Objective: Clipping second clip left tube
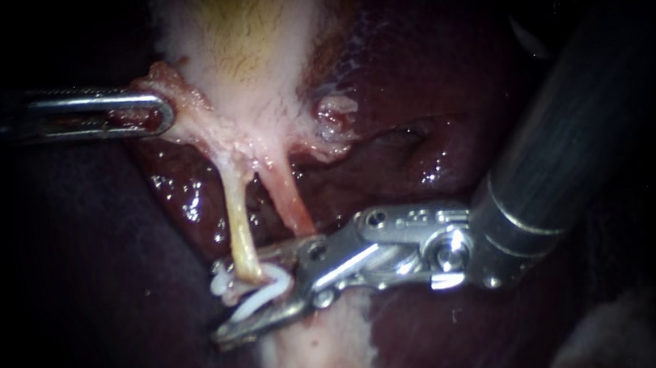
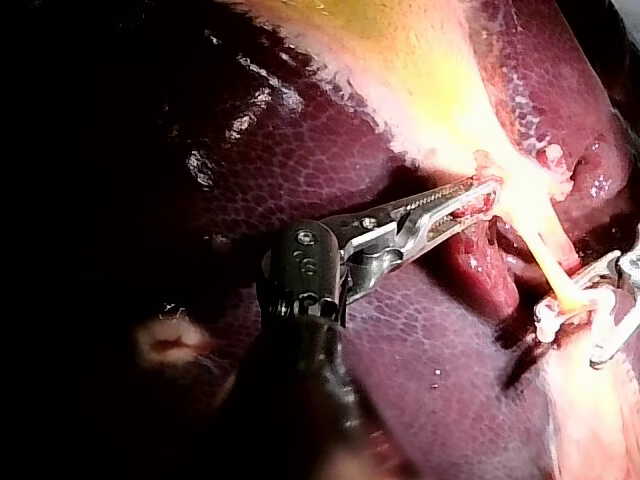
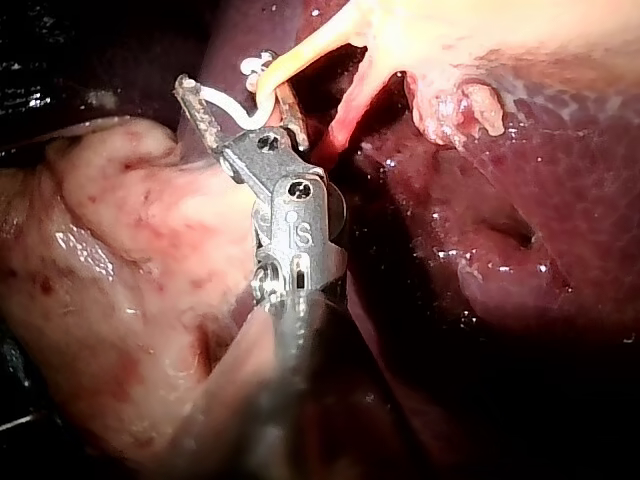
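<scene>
Endoscope view; where does the left tube (image 1: 240,226) sit?

It runs from the gallbladder (image 1: 248,46) toward the near side, pale yellow, just left of the pinker right tube (image 1: 289,200); the dark liver (image 1: 433,100) lies behind both.

And the right instrument (image 1: 230,300)?

Its jaws stand apart astride the near end of the left tube; a white clip (image 1: 270,289) curls round the tube between them; whether both jaws touch the clip I cannot tell.

The left instrument (image 1: 162,112)?

Far left; its jaws are closed on the pale edge of the gallbladder, where it narrows toward the tubes.
</scene>
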Motion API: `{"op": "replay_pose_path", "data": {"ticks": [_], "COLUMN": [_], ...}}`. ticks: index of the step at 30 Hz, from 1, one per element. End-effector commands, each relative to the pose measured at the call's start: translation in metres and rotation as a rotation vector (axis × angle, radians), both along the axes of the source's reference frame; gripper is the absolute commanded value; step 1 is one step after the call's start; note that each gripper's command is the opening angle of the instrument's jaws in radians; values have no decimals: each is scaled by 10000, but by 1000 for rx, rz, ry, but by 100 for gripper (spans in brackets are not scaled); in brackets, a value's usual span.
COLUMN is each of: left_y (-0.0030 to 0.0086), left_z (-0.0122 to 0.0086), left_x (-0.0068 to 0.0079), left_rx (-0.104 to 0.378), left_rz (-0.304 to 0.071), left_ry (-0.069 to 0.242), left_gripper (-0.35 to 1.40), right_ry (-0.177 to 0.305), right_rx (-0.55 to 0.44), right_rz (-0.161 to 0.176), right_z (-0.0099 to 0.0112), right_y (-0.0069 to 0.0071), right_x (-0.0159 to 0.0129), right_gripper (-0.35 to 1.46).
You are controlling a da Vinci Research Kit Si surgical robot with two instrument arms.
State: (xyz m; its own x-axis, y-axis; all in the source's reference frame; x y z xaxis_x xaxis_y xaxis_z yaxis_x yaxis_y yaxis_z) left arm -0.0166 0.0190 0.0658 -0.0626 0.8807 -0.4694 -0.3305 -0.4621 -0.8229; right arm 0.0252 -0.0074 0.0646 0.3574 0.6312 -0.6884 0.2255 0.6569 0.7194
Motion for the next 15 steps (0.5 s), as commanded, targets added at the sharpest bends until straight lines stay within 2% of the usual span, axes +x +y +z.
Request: {"op": "replay_pose_path", "data": {"ticks": [1,11,15], "left_y": [0,0,0], "left_z": [0,0,0], "left_x": [0,0,0], "left_rx": [0,0,0], "left_rz": [0,0,0], "left_ry": [0,0,0], "left_gripper": [-35,-35,-35], "right_ry": [0,-5,-26], "right_rx": [-1,0,63], "right_rz": [1,-1,10], "right_z": [0,-2,-5], "right_y": [-1,1,4], "right_x": [0,1,0], "right_gripper": [48,44,38]}}
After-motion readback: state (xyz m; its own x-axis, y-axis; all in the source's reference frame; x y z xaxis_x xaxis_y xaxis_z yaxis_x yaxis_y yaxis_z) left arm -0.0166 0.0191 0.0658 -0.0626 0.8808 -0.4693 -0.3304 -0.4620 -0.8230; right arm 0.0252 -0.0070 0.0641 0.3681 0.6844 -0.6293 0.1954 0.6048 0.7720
